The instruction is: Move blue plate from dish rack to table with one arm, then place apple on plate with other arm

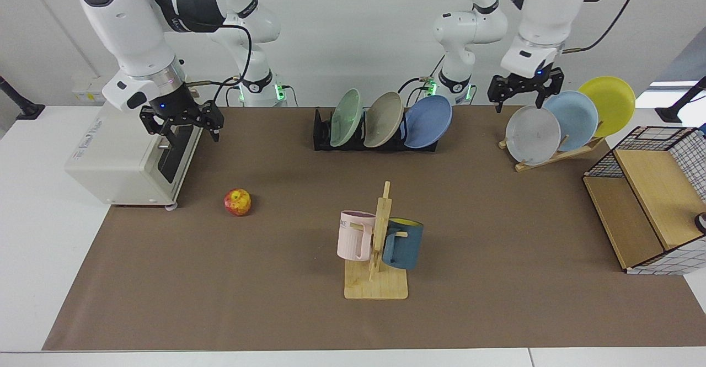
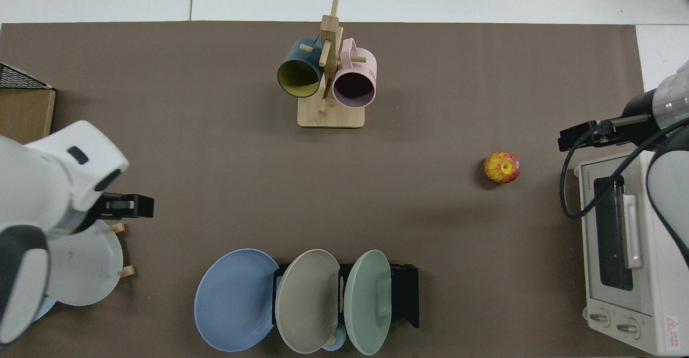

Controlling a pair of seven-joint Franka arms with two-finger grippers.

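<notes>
Hovering left pincer (image 1: pixel 525 94), fingers spread, empty.

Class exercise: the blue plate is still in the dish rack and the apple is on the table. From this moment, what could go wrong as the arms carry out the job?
1. The blue plate leans at the end of the dish rack, overlapping the beige plate; pulling it might drag that neighbour.
2. The left gripper, open, hovers near the wooden stand's grey plate and could clip it.
3. The apple is round and may roll from the right gripper, open, waiting by the toaster oven.
</notes>
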